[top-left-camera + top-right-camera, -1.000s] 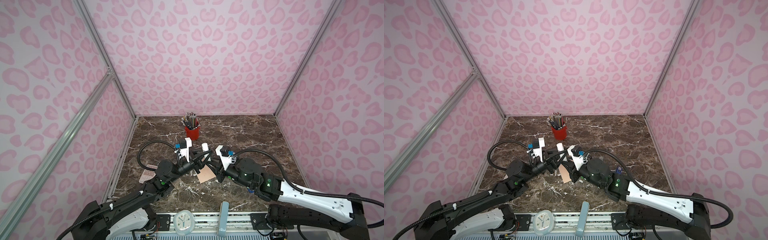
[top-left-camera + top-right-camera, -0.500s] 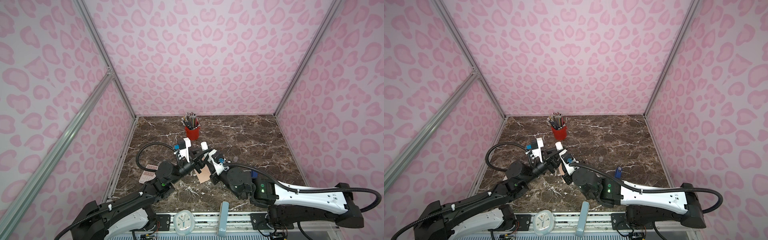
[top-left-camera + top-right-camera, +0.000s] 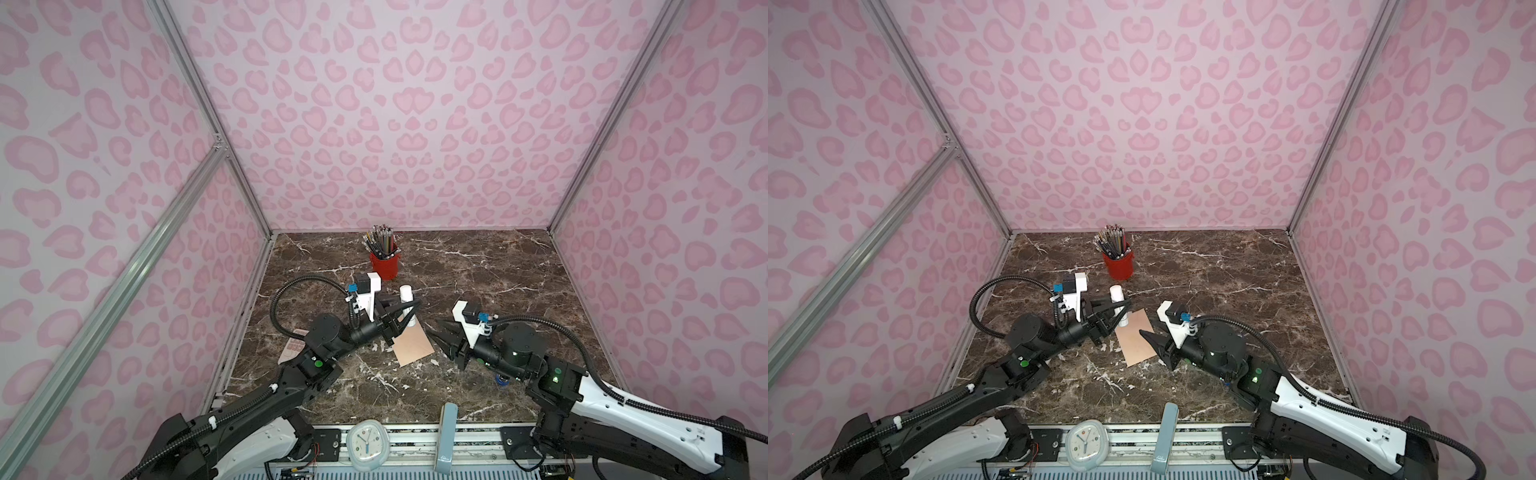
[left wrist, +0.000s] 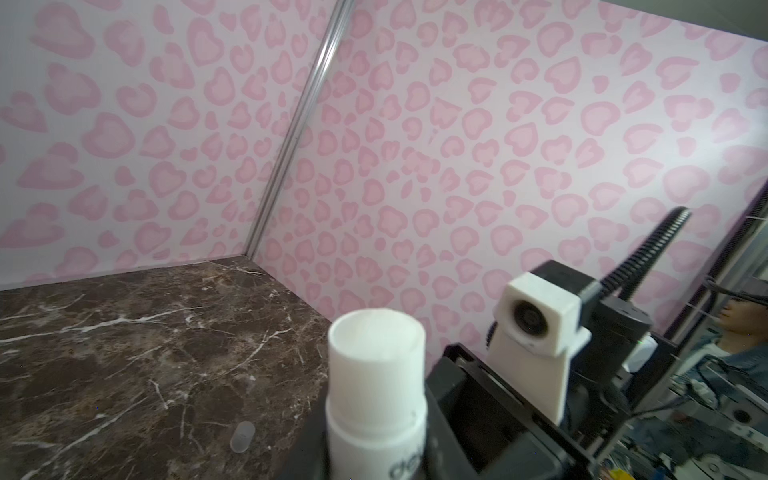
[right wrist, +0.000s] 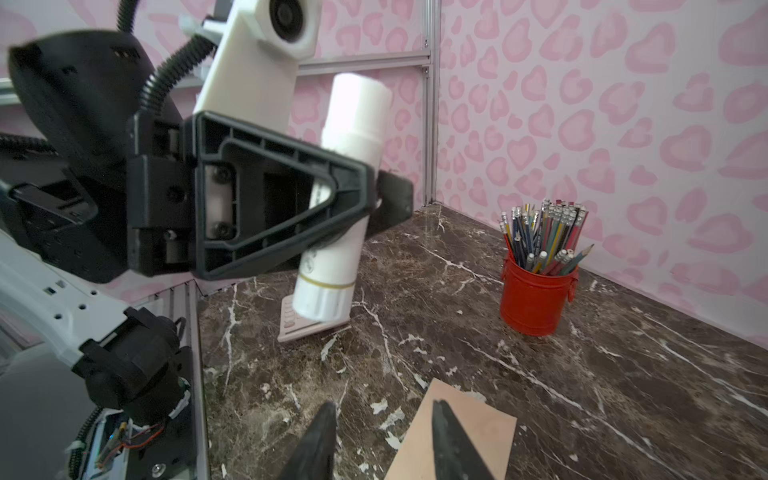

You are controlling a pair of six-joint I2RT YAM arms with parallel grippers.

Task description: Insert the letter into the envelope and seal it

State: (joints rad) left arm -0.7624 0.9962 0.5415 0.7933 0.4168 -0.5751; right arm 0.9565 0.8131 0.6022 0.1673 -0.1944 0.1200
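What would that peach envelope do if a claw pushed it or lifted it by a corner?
The envelope lies flat on the marble table, so a push would probably slide it. It looks paper-thin, so it is likely light and floppy, drooping if lifted by one corner. With no raised edge showing, pinching it may be awkward.

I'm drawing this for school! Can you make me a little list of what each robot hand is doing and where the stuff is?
left hand: shut on the white glue stick, which is tilted
right hand: open, empty, beside the envelope
envelope: flat on the marble table
letter: not in sight
pencil cup: red, at the back
calculator: pink, on the left side
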